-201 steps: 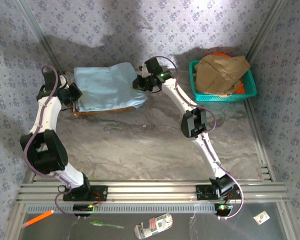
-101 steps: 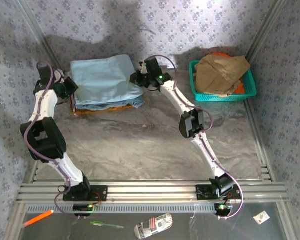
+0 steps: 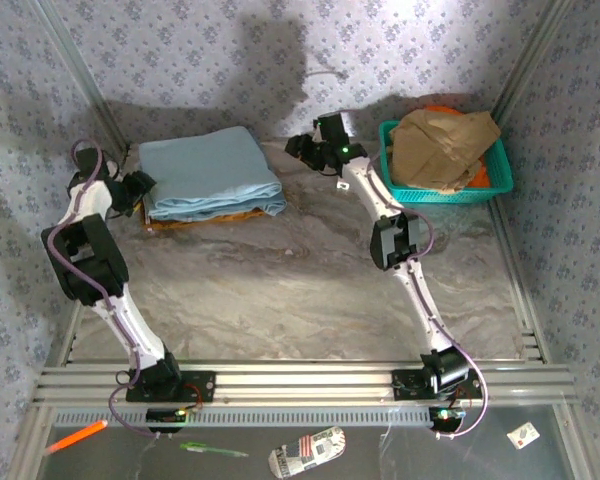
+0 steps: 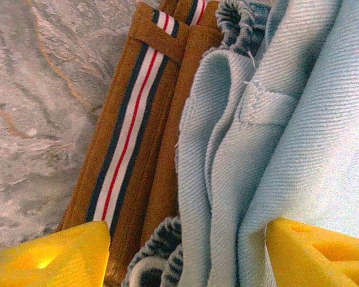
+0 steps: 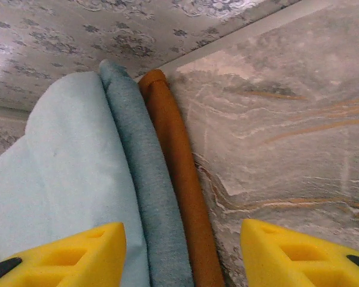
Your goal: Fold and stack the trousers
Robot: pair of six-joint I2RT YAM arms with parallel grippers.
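trousers [image 3: 208,168]: pale blue, folded, atop denim garment [image 5: 142,149] and tan garment [image 5: 172,149], bench [image 3: 280,290] 11 o'clock. left pincer [image 3: 135,190]: released, at their 9 o'clock edge. right pincer [image 3: 300,148]: released, near their 3 o'clock side.

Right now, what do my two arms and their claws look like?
The left arm and right arm are built alike: white links, black joint housings, and a thin purple cable looping along each. A small green light glows near the right wrist. The left claw and right claw have bright yellow fingers with cut-out hollows.
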